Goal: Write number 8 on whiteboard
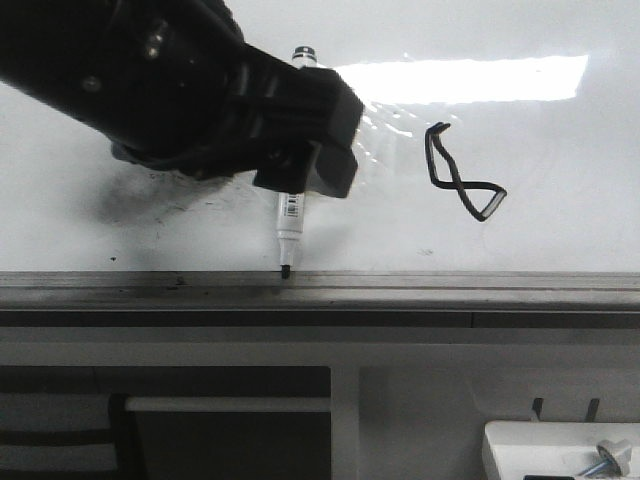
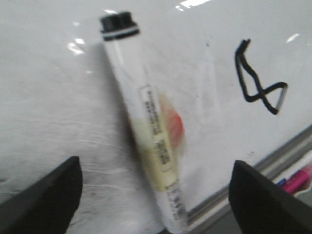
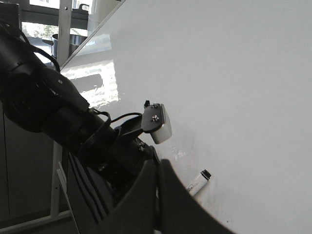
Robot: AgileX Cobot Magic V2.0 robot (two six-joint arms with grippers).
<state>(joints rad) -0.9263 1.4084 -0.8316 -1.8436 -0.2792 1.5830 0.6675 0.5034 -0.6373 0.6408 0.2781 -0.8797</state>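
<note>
Starting at the left of the front view, your black left gripper (image 1: 300, 165) hangs in front of the large glossy white whiteboard (image 1: 560, 230), over a patch of faint grey smudges (image 1: 150, 200). The white-barrelled marker pen with a black end cap (image 1: 290, 215) stands nearly upright just beside that gripper, its dark tip resting on the grey metal ledge (image 1: 450, 285) at the board's 6 o'clock edge. In the left wrist view the two dark fingers (image 2: 44, 195) are spread wide, well apart from the pen (image 2: 151, 136) that leans between them; neither touches it, so the gripper holds nothing.

Moving right, the number 8 (image 1: 462, 178), a small angular tilted loop in thin black line, sits at about 3 o'clock from the pen, just below the bright glare strip (image 1: 470, 78). It also shows in the left wrist view (image 2: 258, 78).

Your right gripper (image 3: 158, 204) appears only in its own wrist view, where its dark fingers look pressed together with nothing between them.
</note>
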